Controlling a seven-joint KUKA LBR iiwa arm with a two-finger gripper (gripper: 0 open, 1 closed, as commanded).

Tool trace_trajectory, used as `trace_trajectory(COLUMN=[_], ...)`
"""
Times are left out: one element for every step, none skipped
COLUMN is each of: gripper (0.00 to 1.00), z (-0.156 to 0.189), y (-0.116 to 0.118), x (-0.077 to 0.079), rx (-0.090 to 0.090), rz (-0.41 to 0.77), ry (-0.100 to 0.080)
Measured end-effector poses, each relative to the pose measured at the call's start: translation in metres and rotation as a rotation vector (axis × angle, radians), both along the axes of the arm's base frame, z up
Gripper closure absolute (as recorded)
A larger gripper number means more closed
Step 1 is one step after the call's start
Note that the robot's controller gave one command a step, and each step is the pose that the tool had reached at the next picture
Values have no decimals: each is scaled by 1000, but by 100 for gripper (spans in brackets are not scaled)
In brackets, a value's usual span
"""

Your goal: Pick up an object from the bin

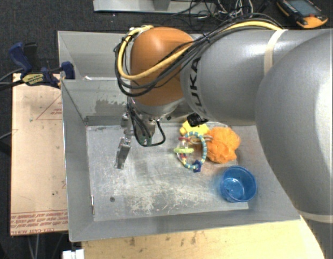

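My gripper (122,156) hangs below the orange wrist cover, low over the bare floor in the left middle of the bin. I see nothing held in it. The nearest loose thing is a multicoloured beaded ring toy (191,151), a short way to its right. A yellow toy (189,128) lies just behind the ring. An orange fluffy ball (224,144) rests against the ring's right side.
A blue round cup (237,184) stands open side up near the front right of the bin. The thick grey arm covers the right and back of the bin. The bin's sloped left wall rises close to the gripper's left.
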State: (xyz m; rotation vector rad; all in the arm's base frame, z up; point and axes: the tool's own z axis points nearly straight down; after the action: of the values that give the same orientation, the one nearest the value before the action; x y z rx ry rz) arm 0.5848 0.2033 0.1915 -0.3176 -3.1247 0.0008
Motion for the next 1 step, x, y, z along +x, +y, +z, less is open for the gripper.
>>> trace_trajectory(gripper=[0], z=[-1], y=[-15], x=[-11], rx=[2], rz=[195], ry=[3])
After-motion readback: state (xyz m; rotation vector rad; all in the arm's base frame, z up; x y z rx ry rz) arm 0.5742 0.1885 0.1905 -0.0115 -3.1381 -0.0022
